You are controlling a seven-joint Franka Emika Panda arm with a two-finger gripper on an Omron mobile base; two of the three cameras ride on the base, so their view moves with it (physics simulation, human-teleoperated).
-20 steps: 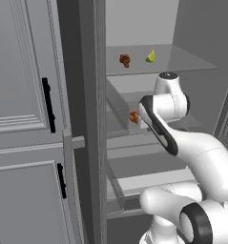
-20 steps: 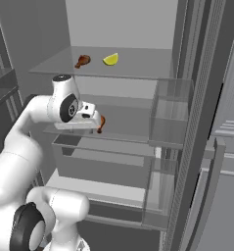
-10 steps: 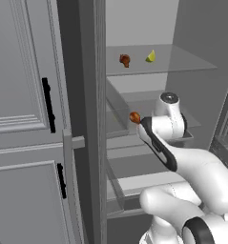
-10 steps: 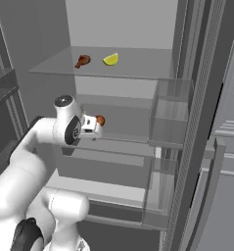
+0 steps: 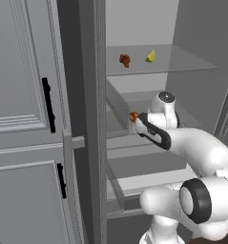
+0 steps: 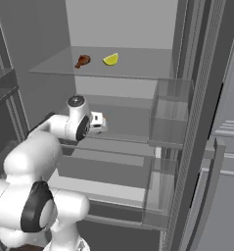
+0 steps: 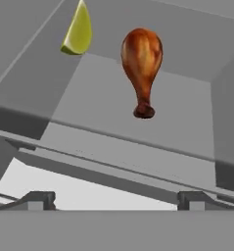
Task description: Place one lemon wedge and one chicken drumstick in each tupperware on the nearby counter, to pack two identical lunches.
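One chicken drumstick (image 5: 124, 59) and a lemon wedge (image 5: 151, 56) lie on the upper glass shelf (image 5: 182, 64) of the open fridge; the right base view has the same drumstick (image 6: 82, 61) and lemon wedge (image 6: 110, 59). A second drumstick (image 5: 133, 116) lies on the middle shelf, right at the tip of my gripper (image 5: 137, 123). In the right base view my gripper (image 6: 103, 123) covers it. Beyond my open gripper (image 7: 116, 201), the hand view has a lemon wedge (image 7: 79, 29) and a drumstick (image 7: 142, 63) on a glass shelf. Nothing is between the fingers. The tupperware and the counter are out of view.
The fridge's open door with clear door bins (image 6: 170, 117) stands at the right. A grey panelled cabinet door with black handles (image 5: 48, 105) and a vertical fridge wall (image 5: 94, 119) close in the left. Lower glass shelves (image 6: 108, 166) lie under my arm.
My hand has edged forward along the middle shelf and now covers that shelf's drumstick in the right base view. The arm's upper joint dipped. The food has not moved.
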